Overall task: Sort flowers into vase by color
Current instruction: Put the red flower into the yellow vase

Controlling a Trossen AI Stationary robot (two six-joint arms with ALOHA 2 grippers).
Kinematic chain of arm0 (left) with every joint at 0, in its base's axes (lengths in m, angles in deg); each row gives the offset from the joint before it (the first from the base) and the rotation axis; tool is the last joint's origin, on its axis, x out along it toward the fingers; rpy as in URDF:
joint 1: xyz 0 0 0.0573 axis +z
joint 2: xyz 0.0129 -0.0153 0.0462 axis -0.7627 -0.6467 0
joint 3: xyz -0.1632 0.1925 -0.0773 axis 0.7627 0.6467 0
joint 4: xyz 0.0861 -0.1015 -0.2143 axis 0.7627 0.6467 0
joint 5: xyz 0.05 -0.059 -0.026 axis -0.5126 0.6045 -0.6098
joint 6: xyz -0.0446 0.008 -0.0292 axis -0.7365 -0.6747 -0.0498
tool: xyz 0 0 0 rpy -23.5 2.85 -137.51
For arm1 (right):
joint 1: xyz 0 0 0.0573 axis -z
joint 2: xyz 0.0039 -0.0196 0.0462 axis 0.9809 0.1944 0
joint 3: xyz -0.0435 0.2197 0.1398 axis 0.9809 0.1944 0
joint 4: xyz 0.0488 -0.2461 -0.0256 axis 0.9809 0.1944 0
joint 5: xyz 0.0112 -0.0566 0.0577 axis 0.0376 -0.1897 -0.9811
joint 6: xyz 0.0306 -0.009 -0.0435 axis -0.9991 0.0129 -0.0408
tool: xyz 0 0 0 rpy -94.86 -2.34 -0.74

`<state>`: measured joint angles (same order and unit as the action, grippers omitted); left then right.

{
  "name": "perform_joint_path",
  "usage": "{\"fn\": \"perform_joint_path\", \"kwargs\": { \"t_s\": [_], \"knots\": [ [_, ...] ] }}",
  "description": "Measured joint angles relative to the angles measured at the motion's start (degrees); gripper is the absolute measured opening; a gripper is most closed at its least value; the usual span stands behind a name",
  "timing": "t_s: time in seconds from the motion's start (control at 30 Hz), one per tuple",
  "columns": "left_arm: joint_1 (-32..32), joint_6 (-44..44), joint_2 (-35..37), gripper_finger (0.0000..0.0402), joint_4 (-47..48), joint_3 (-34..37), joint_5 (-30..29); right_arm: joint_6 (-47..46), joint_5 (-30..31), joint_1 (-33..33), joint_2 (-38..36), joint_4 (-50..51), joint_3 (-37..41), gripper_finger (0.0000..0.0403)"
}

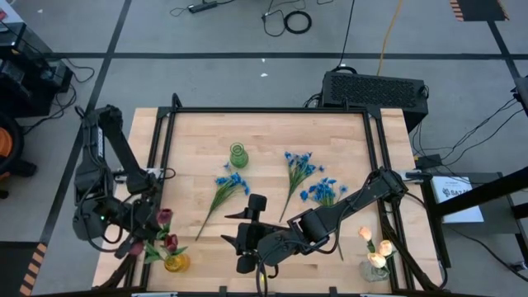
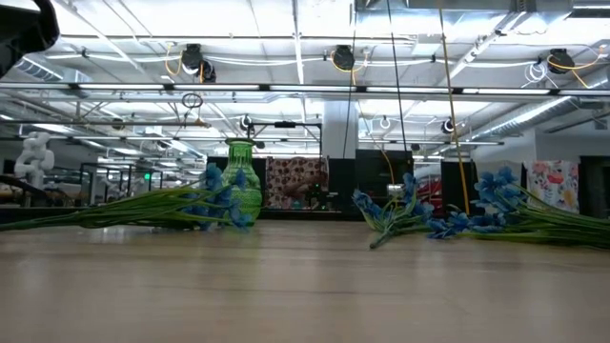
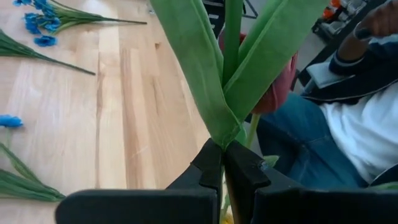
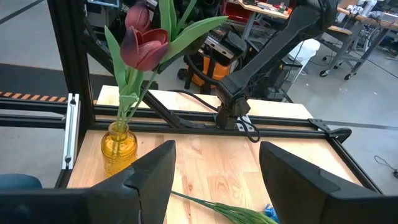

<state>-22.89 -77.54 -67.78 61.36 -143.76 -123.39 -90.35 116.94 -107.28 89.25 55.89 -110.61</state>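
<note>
Left gripper [image 1: 136,235], jaws clamped on a dark red tulip [image 1: 164,217]; two red tulips stand in the amber vase [image 1: 176,263] beside it. Ahead of the open, empty right gripper [image 1: 245,243]: three blue blossom sprays [image 1: 232,182] and one green vase [image 1: 238,154]. Behind it, three cream-yellow tulips [image 1: 365,235] in a clear vase [image 1: 375,268].

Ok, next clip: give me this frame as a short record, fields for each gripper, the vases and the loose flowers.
left gripper: shut on a red tulip's stem, over the amber vase
right gripper: open, empty, near the table's front edge
amber vase: front left corner, red tulips in it
green vase: mid table, empty
clear vase: front right, cream tulips in it
blue flowers: three bunches lying on the table
</note>
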Motion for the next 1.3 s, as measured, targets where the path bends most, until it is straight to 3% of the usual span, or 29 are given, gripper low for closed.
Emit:
{"fn": "perform_joint_path", "kwargs": {
  "t_s": [0.77, 1.1, 1.3],
  "knots": [
    [-3.0, 1.2, -1.6, 0.0016, 5.4, 0.0, 1.5, 0.0, -0.2, 0.0, 0.0, 0.0, 0.0, 0.0224],
    [-3.0, 1.5, -1.6, 0.0112, 7.5, 0.0, 1.0, 0.0, -0.2, 0.0, 0.0, 0.0, 0.0, 0.0224],
    [-3.0, 1.5, -1.0, 0.0138, 8.4, 0.0, 5.9, 0.0, -0.2, 0.0, 0.0, 0.0, 0.0, 0.0224]
  ]
}}
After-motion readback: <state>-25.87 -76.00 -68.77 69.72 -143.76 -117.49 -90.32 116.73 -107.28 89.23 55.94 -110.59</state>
